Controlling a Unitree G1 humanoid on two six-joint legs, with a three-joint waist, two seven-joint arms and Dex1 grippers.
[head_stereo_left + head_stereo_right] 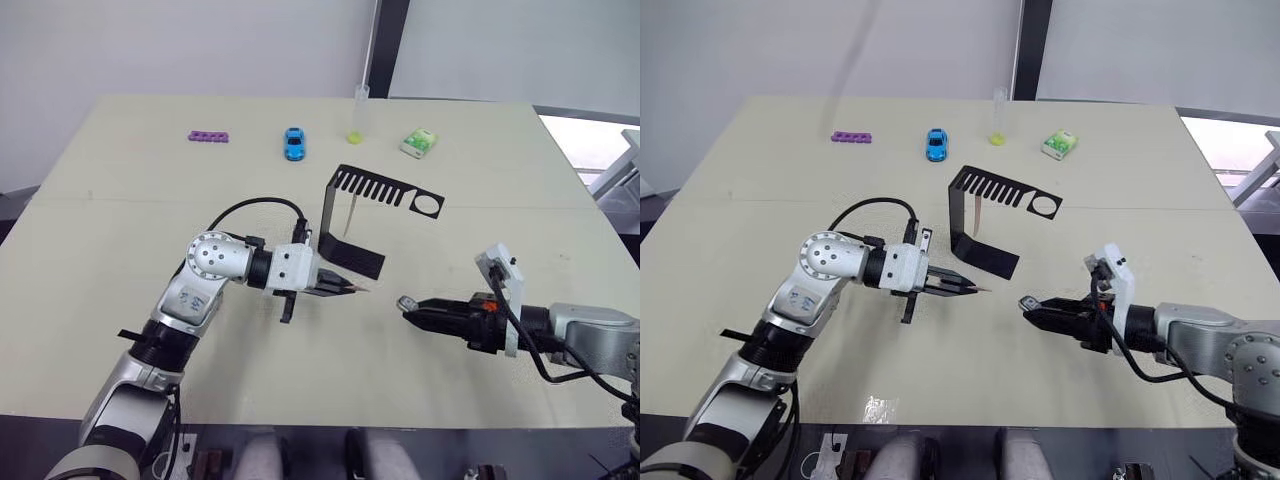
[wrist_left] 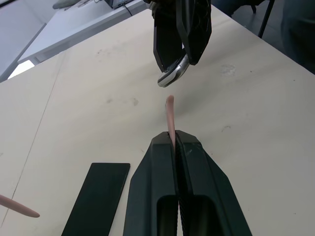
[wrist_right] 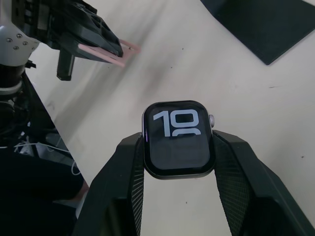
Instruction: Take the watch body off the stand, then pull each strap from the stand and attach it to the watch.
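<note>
Fingers of my left gripper (image 1: 352,288) are clamping one strap (image 2: 170,115), its long axis pointing at 3 o'clock | my right gripper (image 1: 408,304) is pinching the watch body (image 3: 178,139), facing it, near.

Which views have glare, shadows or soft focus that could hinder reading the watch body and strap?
Right wrist view: watch body sharp, its screen marks readable, no glare; the left gripper beyond is slightly soft. Left wrist view: strap clear, the right gripper above a little soft, a bright highlight on the watch rim. Left eye view: even lighting, the stand casts only a faint shadow; bright window patch at the right edge.
</note>
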